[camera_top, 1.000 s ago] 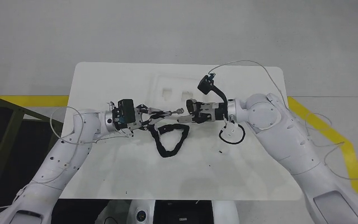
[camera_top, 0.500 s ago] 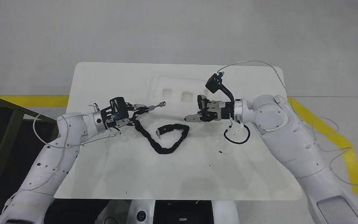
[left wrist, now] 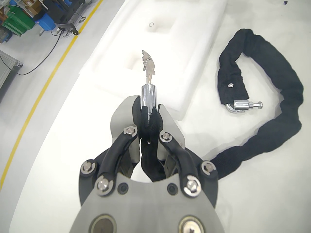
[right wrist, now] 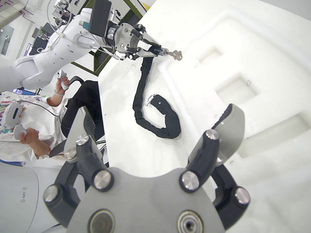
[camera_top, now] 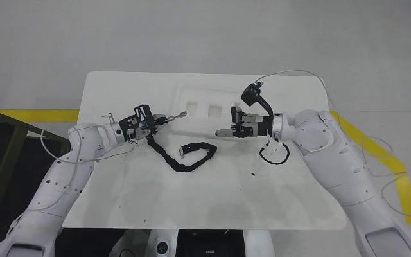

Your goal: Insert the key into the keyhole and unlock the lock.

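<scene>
The left gripper [right wrist: 158, 49] clamps the chain lock [right wrist: 139, 90], key [right wrist: 176, 54] inserted.

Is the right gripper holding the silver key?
No, the right gripper is open and empty; the silver key sits in the chrome lock barrel.

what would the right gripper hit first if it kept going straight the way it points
Probably the left gripper and the lock it holds, straight ahead of the open right gripper. Its height is unclear, so it might pass above.
</scene>
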Action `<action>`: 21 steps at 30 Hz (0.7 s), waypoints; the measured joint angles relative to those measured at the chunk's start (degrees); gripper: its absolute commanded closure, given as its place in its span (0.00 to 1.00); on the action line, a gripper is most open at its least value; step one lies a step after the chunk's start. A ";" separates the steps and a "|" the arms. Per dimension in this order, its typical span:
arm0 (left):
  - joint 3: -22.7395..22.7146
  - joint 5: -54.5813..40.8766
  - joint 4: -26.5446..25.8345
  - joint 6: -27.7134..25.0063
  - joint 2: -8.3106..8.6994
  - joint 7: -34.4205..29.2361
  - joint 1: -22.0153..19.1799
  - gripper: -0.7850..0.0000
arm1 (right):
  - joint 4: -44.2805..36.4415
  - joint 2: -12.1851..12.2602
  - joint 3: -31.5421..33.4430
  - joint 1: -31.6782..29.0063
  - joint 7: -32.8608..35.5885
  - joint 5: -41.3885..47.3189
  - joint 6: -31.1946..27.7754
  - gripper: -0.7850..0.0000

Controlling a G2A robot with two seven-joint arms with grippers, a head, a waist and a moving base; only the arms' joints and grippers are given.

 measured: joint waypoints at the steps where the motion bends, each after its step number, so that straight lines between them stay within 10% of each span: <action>1: 0.54 -0.21 0.61 0.10 -0.19 -0.13 -0.48 0.41 | -0.03 0.07 0.29 -0.11 -0.37 -0.53 -0.54 0.00; 2: 1.23 -0.49 1.39 -0.10 -0.42 -0.09 -1.11 0.02 | -0.04 0.18 0.73 -0.30 -0.92 -1.38 -1.28 0.00; 21: 4.32 1.35 15.02 -10.50 -1.74 17.88 -18.59 0.00 | 7.28 2.86 13.53 1.54 -11.00 -17.52 -4.48 0.00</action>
